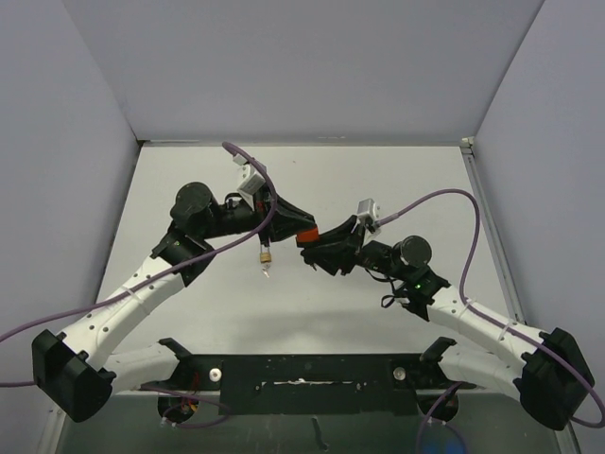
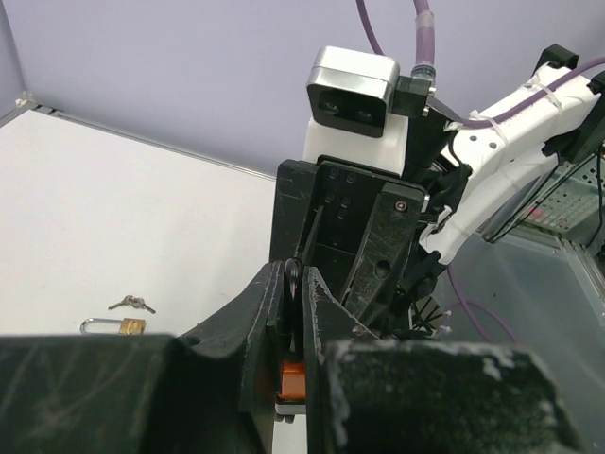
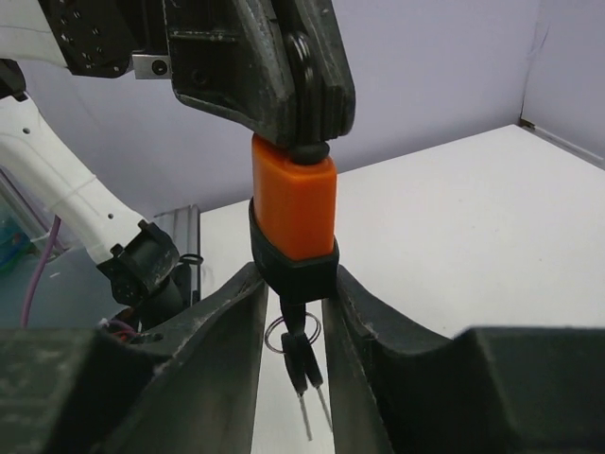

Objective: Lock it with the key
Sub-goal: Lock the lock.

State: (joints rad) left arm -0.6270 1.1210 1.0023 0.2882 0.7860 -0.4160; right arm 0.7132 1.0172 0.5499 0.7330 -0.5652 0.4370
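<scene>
An orange padlock (image 3: 293, 203) with a black base hangs in the air. My left gripper (image 2: 295, 288) is shut on its dark shackle (image 3: 307, 151) from the side. In the top view the padlock (image 1: 305, 234) sits between the two grippers at the table's middle. A key (image 3: 298, 333) sticks out of the base, with a ring and two more keys (image 3: 310, 378) hanging from it. My right gripper (image 3: 295, 284) comes from the right. Its fingertips flank the black base and the key, and a narrow gap shows on each side of the key.
A small brass padlock (image 2: 121, 326) lies on the white table with its own keys (image 2: 132, 304) beside it. In the top view the brass padlock (image 1: 266, 253) lies just below the left gripper. Walls close off the table on three sides.
</scene>
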